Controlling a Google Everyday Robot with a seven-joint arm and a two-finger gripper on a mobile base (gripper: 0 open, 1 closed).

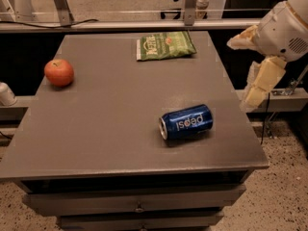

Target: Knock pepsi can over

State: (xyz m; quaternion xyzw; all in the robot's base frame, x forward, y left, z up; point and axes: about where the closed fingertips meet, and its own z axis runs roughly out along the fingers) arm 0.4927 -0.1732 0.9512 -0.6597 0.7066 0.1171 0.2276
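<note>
My cream two-finger gripper (243, 71) hangs right of the grey table (96, 129), seemingly spread and empty, while the dark blue metal pepsi can (186, 121), light and roll-prone, best nudged mid-body, lies sideways front-right.

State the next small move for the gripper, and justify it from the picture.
Likely just lift the gripper clear and stop: the pepsi can already lies on its side on the table, and the gripper hangs beyond the table's right edge, touching nothing.
</note>
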